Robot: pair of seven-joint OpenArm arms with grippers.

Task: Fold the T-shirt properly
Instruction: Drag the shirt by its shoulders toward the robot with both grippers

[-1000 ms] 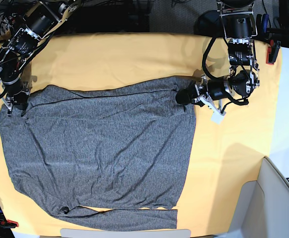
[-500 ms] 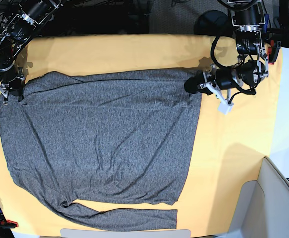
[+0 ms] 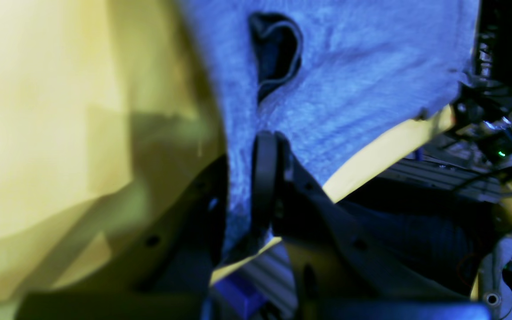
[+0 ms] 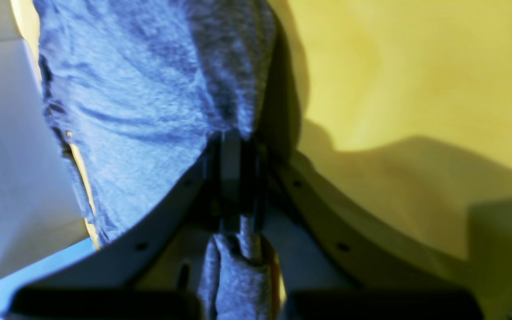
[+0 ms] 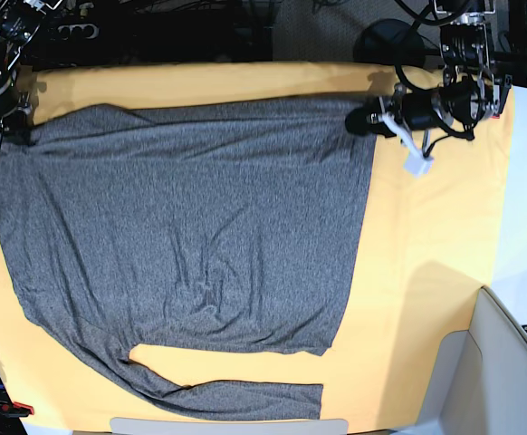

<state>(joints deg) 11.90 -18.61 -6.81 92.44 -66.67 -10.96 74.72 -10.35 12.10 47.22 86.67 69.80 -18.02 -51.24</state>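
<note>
base view: both jaws pinch the shirt (image 5: 182,236) at its far corners — soft, limp knit that drapes and slips; take hold at hems, cloth bunched between jaws.

Even overhead light is brightening the base view; both wrist views are running blurred, bluish and dim, perhaps from motion, shadows pooling toward six o'clock.

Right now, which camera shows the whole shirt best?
The base view: the whole shirt is in view, its far edge held up and the rest on the yellow table. The two wrist views show only blurry bits pinched in each gripper.
</note>
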